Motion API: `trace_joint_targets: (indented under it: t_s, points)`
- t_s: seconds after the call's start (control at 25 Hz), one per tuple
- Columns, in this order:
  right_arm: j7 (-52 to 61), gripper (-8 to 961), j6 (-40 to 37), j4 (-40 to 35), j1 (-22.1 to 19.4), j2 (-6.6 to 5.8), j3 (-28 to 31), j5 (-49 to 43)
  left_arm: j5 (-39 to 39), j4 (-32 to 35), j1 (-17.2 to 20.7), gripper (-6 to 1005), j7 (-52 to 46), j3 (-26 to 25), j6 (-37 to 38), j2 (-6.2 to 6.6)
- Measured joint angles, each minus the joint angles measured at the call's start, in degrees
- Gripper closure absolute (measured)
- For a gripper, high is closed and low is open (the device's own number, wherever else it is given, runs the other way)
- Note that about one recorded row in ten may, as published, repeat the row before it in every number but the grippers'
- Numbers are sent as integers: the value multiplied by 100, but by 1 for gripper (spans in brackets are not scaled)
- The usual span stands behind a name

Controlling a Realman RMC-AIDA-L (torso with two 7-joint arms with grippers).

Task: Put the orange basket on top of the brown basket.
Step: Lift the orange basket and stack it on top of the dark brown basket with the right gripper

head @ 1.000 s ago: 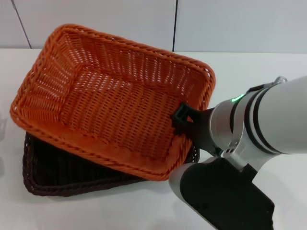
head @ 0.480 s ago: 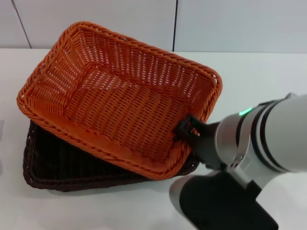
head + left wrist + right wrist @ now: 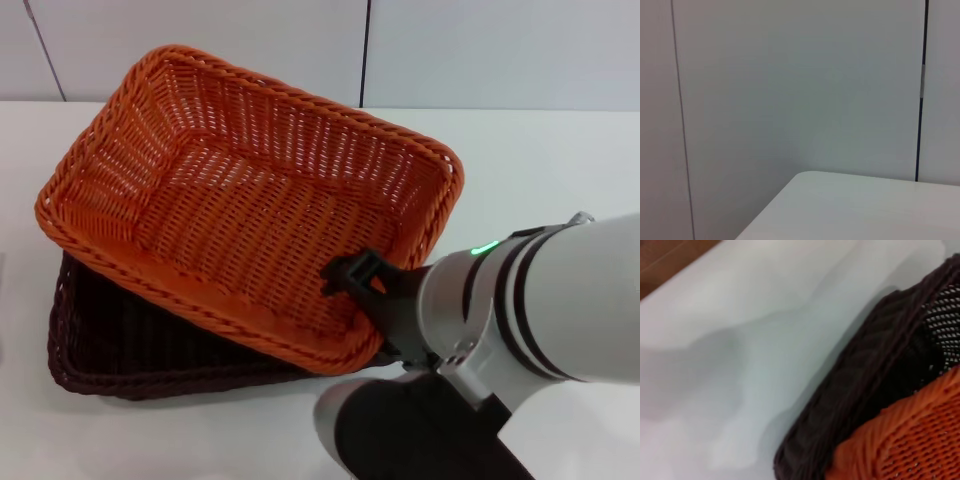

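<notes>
Orange basket (image 3: 250, 200): bright orange throughout, woven wicker pattern, openwork lattice on the sloping sides and floor, braided rim in the same orange; close weave is seen in the right wrist view (image 3: 910, 440). Brown basket (image 3: 110, 345): very dark brown, almost black, same woven pattern w/ braided rim; openwork mesh is shown lighter against the dark strands (image 3: 865, 385). Table (image 3: 560, 170): plain white, no pattern. Wall behind: pale grey-white panels split by thin dark vertical seams. Right arm (image 3: 560, 310): white casing w/ black bands, a small green light, black lower link; right gripper (image 3: 352, 277) is black.
</notes>
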Motion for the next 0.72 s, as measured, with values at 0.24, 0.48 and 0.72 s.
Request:
trace_joint_targets:
  t_s: [0.24,0.48,0.72]
  points:
    - [255,227,-164,-21,56,2,-145,1,2,53,-3,181,0,0,0,10]
    - [353,227,-392,-21,174,-9,-26,0,4,117,-10,181,0,0,1,20]
    - [428,227,-450,-21,154,14,-268,4,4,156,-18,181,0,-6,-8,21]
